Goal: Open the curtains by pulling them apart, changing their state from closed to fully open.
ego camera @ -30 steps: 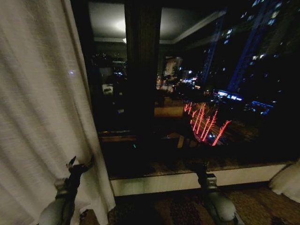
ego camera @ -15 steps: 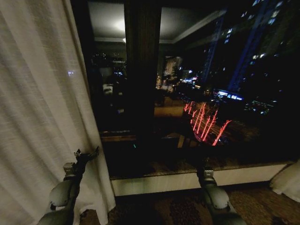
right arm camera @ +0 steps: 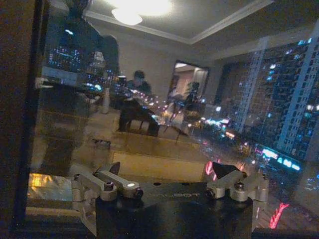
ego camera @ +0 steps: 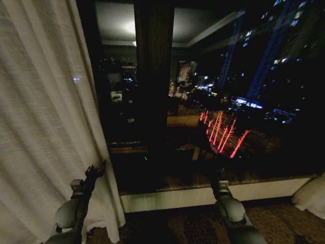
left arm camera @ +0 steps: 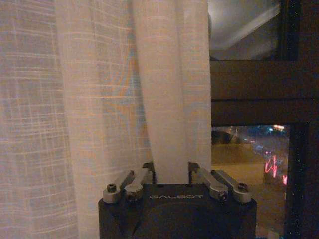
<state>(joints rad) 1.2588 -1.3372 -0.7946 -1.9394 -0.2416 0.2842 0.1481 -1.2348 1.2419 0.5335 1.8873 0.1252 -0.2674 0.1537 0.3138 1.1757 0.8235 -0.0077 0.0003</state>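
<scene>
Curtains [ego camera: 45, 127] are gathered at 9 o'clock, one fold [left arm camera: 174, 99] lying between the closing left gripper [ego camera: 95, 172]; right gripper [ego camera: 217, 180] is open, empty; grasp seems due

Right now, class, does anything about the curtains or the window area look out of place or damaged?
Nothing stands out. The left sheer curtain hangs drawn aside, a pleat between the left end effector fingers. The right curtain is bunched low at the far right. The right end effector is open before bare window glass.

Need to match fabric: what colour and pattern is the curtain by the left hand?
Off-white sheer curtain with a fine woven grid and soft vertical pleats; clearest in the left wrist view.
</scene>
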